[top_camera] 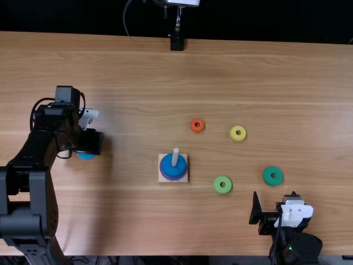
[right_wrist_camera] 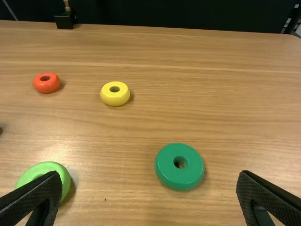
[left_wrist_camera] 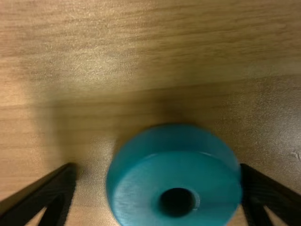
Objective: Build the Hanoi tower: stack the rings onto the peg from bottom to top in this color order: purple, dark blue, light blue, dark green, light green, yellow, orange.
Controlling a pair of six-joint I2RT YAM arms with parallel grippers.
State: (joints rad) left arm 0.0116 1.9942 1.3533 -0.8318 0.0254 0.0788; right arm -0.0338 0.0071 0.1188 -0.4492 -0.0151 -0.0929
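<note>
Left gripper [left_wrist_camera: 157,167], fingers spread, straddles light blue ring [left_wrist_camera: 141,181], presumably for grasping; right gripper [right_wrist_camera: 149,175], likewise spread, likely spare.

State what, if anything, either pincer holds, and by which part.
Nothing is held: the left pincer is open about the light blue ring, with a gap on one side; the right pincer is open and empty.

Between the left hand's [top_camera: 95,141] fingers lies the light-blue ring [left_wrist_camera: 134,190]; rightward, the dark-blue ring [top_camera: 170,168] tops the purple ring [top_camera: 172,179] around the wooden peg [top_camera: 175,157]. Beyond the right hand [top_camera: 274,201] lies the dark-green ring [top_camera: 267,176]; leftward, the light-green ring [top_camera: 218,189], yellow ring [top_camera: 238,138] and orange ring [top_camera: 197,130].
</note>
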